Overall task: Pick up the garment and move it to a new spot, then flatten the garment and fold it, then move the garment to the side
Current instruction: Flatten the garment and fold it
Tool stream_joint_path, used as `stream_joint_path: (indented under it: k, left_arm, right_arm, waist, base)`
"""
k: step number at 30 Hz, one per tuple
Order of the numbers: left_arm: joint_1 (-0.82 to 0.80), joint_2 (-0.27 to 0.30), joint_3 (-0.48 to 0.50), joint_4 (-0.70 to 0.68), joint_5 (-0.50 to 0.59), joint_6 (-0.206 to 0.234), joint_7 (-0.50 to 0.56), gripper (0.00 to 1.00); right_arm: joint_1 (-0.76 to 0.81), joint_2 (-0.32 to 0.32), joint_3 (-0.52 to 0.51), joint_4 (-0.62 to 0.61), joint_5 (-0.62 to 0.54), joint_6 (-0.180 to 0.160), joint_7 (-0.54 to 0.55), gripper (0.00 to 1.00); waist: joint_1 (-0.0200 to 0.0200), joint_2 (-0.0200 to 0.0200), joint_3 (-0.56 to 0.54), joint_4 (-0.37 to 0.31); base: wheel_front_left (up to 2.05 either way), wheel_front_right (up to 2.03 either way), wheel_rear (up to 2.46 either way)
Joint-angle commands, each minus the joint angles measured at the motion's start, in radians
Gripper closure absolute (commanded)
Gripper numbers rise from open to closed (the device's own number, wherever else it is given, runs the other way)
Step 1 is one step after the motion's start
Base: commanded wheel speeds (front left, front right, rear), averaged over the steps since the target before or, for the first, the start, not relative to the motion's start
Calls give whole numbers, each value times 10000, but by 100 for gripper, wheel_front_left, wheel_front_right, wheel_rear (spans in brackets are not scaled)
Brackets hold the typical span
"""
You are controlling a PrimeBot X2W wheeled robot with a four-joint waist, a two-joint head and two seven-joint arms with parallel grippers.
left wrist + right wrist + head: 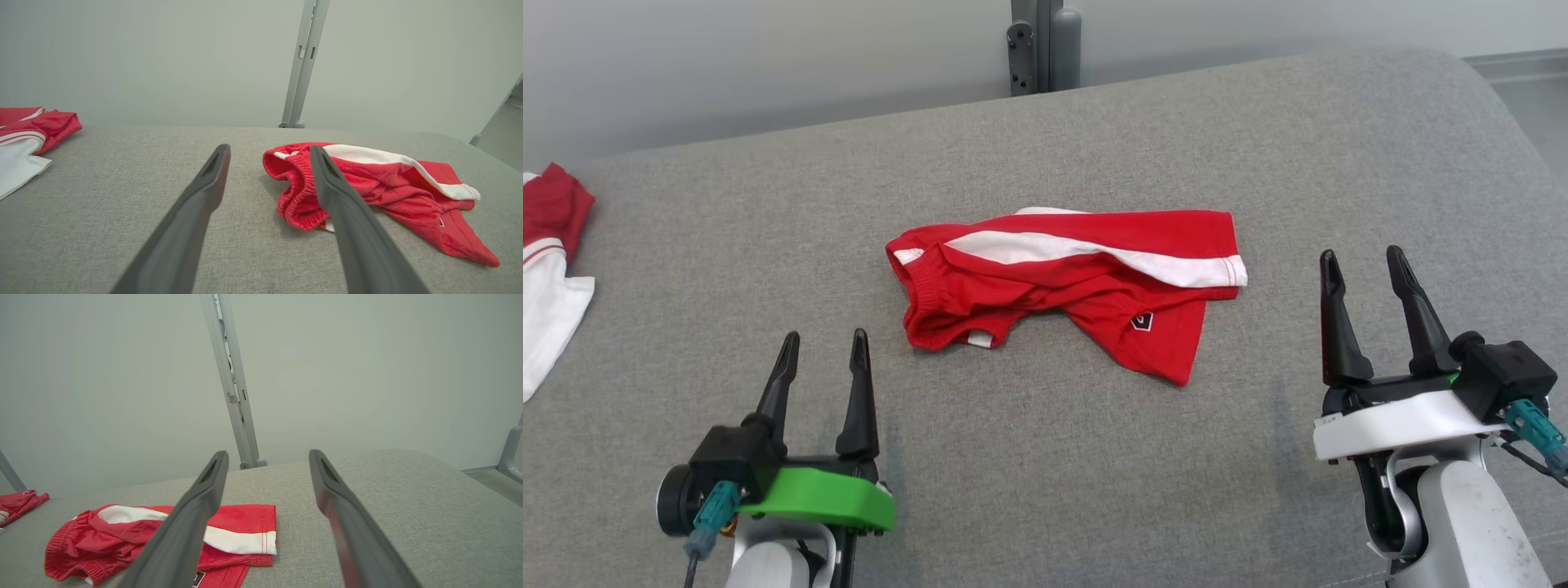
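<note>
Central on the worktop (1258,147), the garment (1066,282) is flanked by left gripper (826,334) and right gripper (1361,251), held parted, seemingly for pickup

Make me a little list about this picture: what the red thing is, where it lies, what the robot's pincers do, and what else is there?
garment: red shorts, white stripe, crumpled
lying on: grey padded top, near the middle
left pincer: open, empty, apart from the shorts
right pincer: open, empty, to their right
other cloth: red and white garment at the far left
behind: grey metal post
</note>
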State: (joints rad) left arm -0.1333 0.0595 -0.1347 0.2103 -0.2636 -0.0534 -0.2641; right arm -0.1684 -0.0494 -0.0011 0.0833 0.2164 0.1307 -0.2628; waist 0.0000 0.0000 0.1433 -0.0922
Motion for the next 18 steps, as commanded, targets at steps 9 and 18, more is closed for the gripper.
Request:
stream_joint_path:
  k: [9,18]
  left_arm:
    - [1204,-82,131,-781,-159,457,-3,0]
    - [1393,-90,43,-893,-210,605,-3,0]
  right_arm:
    - [582,-21,301,79,-172,1,-30,0]
    - [647,-21,426,233,-156,1,-30,0]
  waist:
    - [0,0,-859,374]
    - [0,0,-959,346]
  base:
    - [0,0,0]
    - [0,0,0]
